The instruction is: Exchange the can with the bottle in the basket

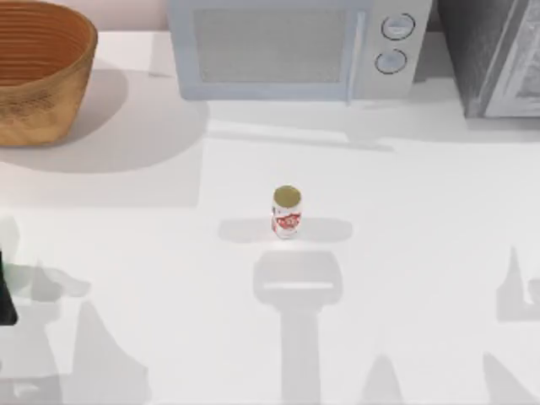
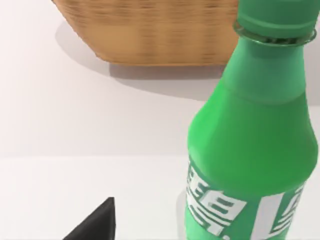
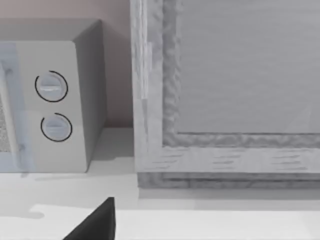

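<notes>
The can [image 1: 287, 213], white with red print and a gold top, stands upright alone at the table's centre. The wicker basket [image 1: 38, 72] sits at the back left, and what I see of its inside is bare. In the left wrist view the green bottle [image 2: 252, 150] with its white label stands upright very close, outside the basket [image 2: 150, 35], which lies beyond it. My left gripper [image 2: 150, 231] is open at the table's left edge. Its one visible fingertip [image 2: 97, 225] stays apart from the bottle. My right gripper [image 3: 97, 225] is parked at the right, facing the back appliances.
A microwave [image 1: 291, 46] with two dials stands at the back centre. A grey cabinet-like appliance [image 1: 498, 55] stands at the back right. A dark sliver of my left arm [image 1: 5, 291] shows at the left edge. Open white tabletop surrounds the can.
</notes>
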